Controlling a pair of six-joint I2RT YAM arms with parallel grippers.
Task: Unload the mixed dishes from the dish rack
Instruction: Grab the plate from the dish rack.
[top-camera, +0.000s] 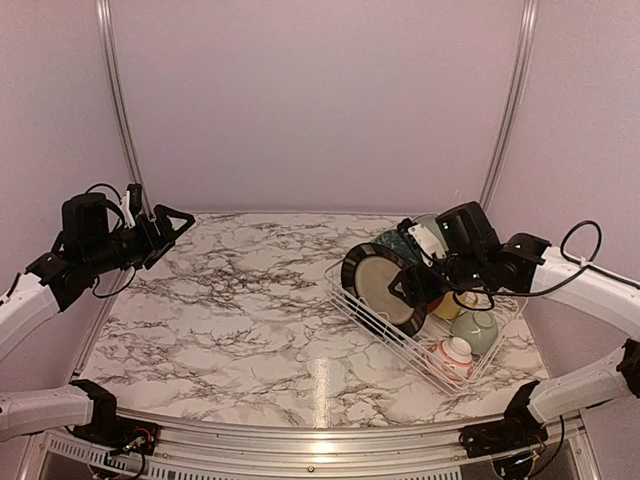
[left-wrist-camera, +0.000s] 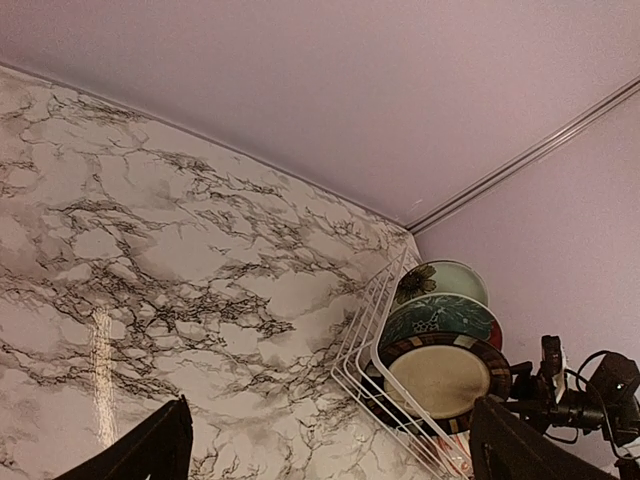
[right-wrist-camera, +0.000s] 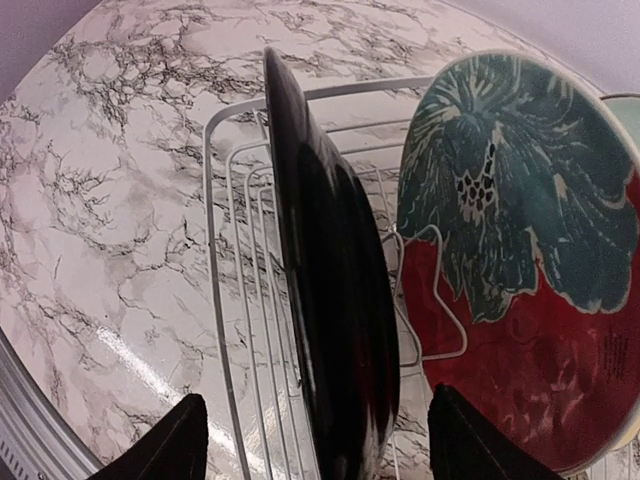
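The white wire dish rack (top-camera: 372, 323) stands on the right of the marble table. In it the black-rimmed cream plate (top-camera: 378, 285) stands upright, with the red-and-teal floral plate (top-camera: 396, 243) and the pale green plate (top-camera: 430, 224) behind it. The yellow mug (top-camera: 449, 307), pale green bowl (top-camera: 476, 331) and small white-and-red bowl (top-camera: 452, 356) sit at the rack's near end. My right gripper (top-camera: 415, 287) is open, its fingers either side of the black-rimmed plate's edge (right-wrist-camera: 330, 300). My left gripper (top-camera: 165, 225) is open and empty, high at the far left.
The floral plate (right-wrist-camera: 520, 260) stands close to the right of my right gripper (right-wrist-camera: 320, 450). Rack wires (right-wrist-camera: 215, 250) run under it. The left wrist view shows the rack (left-wrist-camera: 362, 340) and the stacked plates (left-wrist-camera: 440, 375) far off. Walls close the back and sides.
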